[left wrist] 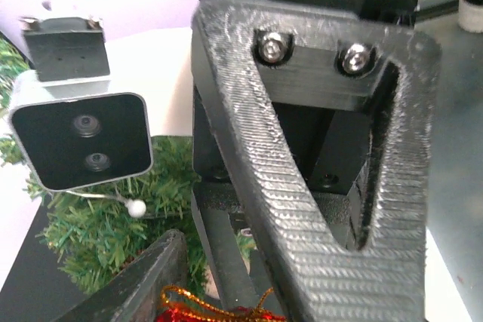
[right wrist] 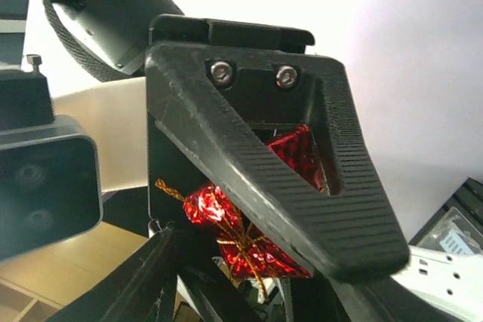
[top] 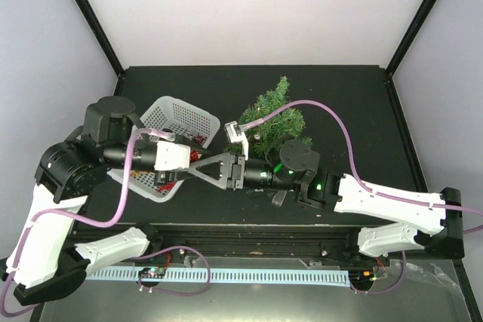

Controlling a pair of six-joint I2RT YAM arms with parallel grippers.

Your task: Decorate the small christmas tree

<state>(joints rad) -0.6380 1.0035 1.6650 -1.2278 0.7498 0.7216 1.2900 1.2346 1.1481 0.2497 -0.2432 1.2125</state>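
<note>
Ornament (right wrist: 234,224) of red foil is held in the left gripper (top: 205,162); whether the right gripper (top: 198,171) grips cannot be told. To the right of it, the small christmas tree (top: 273,115) is judged light, springy, best held by its trunk.

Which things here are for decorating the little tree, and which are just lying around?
For decorating: small christmas tree; red foil gift ornament; white basket, red decorations inside.
Just lying about: purple cable; white slotted strip along the near edge.

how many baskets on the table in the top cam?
1. The white basket sits left of the small christmas tree, partly under the left arm. No other shows; part of the table is covered.
</note>
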